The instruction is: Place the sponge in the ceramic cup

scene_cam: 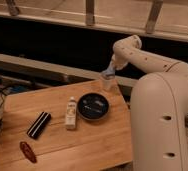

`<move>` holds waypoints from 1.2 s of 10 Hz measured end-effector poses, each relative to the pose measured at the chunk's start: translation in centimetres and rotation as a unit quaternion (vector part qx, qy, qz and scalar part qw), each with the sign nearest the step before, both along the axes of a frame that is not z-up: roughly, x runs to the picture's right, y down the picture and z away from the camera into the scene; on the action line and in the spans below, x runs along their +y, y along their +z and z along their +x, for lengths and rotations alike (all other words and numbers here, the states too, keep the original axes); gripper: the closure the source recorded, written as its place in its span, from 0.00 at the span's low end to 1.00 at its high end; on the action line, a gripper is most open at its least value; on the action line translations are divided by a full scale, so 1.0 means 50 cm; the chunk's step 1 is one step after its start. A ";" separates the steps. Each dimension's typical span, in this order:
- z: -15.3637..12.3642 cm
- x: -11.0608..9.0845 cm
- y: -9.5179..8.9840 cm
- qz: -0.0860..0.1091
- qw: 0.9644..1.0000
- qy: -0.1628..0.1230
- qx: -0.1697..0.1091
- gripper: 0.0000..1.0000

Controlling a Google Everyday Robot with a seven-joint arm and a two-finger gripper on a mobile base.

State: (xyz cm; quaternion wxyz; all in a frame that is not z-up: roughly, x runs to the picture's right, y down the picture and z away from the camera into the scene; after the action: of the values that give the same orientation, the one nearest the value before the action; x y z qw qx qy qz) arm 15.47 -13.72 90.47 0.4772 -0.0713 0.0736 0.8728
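Light-blue sponge [107, 73] shows at the tip of the claw [109, 70], right over the mouth of the pale ceramic cup [107, 83]. Whether the claw grasps it or has released it, I cannot tell. The cup stands upright at the far right edge of the wooden desk [87, 145], just behind the black bowl [93, 106]. A white bottle [71, 113] lies left of the bowl.
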 end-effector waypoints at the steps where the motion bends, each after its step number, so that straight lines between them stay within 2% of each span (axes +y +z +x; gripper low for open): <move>1: -0.004 0.003 0.003 -0.004 1.000 0.000 -0.007 0.89; 5: -0.030 0.022 0.017 -0.024 0.999 -0.004 -0.038 0.46; 8: -0.042 0.036 0.016 -0.035 0.998 -0.007 -0.054 0.22; 10: -0.060 0.038 0.000 -0.025 0.998 -0.015 -0.048 0.27; 12: -0.080 0.037 -0.010 -0.022 0.998 -0.024 -0.051 0.49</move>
State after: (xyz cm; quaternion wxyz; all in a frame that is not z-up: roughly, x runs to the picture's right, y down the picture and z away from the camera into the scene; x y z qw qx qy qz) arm 11.46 -11.89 89.96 0.4997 -0.1247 0.0699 0.8543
